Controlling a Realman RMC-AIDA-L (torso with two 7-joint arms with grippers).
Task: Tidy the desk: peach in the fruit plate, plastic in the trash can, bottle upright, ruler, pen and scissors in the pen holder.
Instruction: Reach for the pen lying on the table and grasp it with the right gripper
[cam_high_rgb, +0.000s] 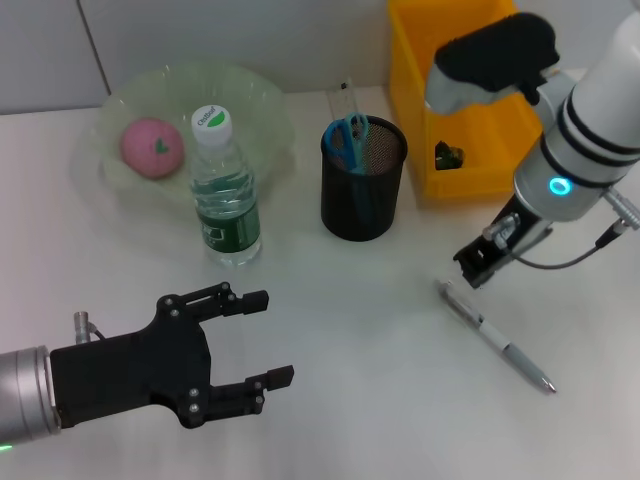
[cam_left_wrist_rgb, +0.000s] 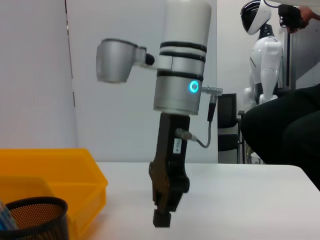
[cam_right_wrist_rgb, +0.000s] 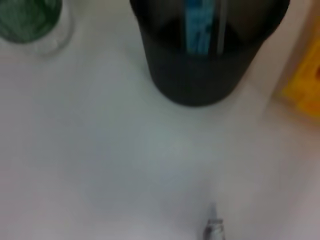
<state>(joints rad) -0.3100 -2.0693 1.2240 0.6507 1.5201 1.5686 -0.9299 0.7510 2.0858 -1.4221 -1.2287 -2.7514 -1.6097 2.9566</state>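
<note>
Right claw (cam_high_rgb: 478, 272) hovers just above the far end of the slim silver pen (cam_high_rgb: 497, 338) lying on the white desk (cam_high_rgb: 380, 400); I cannot tell its finger state. Left claw (cam_high_rgb: 262, 340) waits open, near left. Pen looks light, stiff, slippery: grip mid-barrel, then the black mesh holder (cam_high_rgb: 363, 180).

White desk (cam_high_rgb: 380, 400), pale wall (cam_left_wrist_rgb: 35, 75), black chairs (cam_left_wrist_rgb: 227, 122)

One peach (cam_high_rgb: 152, 147), one bottle (cam_high_rgb: 225, 190), one pen (cam_high_rgb: 497, 338), one scissors (cam_high_rgb: 351, 140), one ruler (cam_high_rgb: 343, 100), one holder (cam_high_rgb: 363, 182).
</note>
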